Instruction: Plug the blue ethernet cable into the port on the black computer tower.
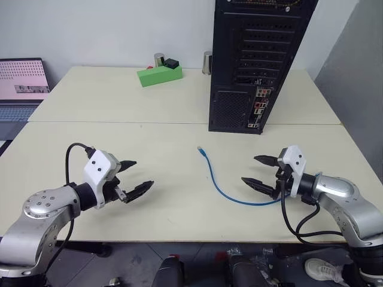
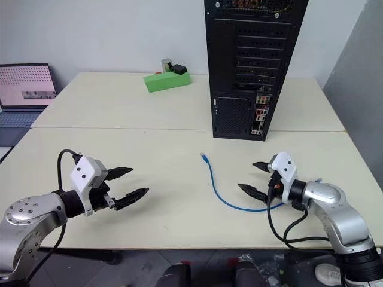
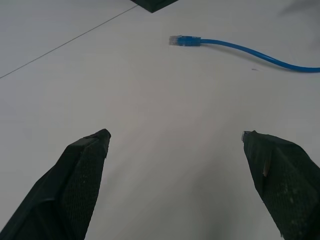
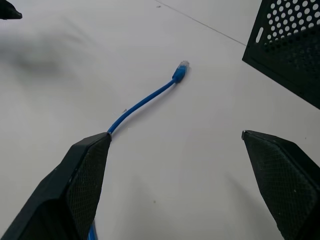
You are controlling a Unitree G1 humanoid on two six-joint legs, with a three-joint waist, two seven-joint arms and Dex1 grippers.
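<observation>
both your left gripper and right gripper hang spread and empty. the blue ethernet cable lies flat; its small plug may skid when pinched.

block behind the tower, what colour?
Green block, beside the black computer tower; clearest in left eye view.

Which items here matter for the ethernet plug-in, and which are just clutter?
Job items:
- blue ethernet cable, loose on the table
- black computer tower, rear ports facing the robot
- left tool and right tool, both open and empty

Lying about:
- green block
- laptop
- metal cans
</observation>
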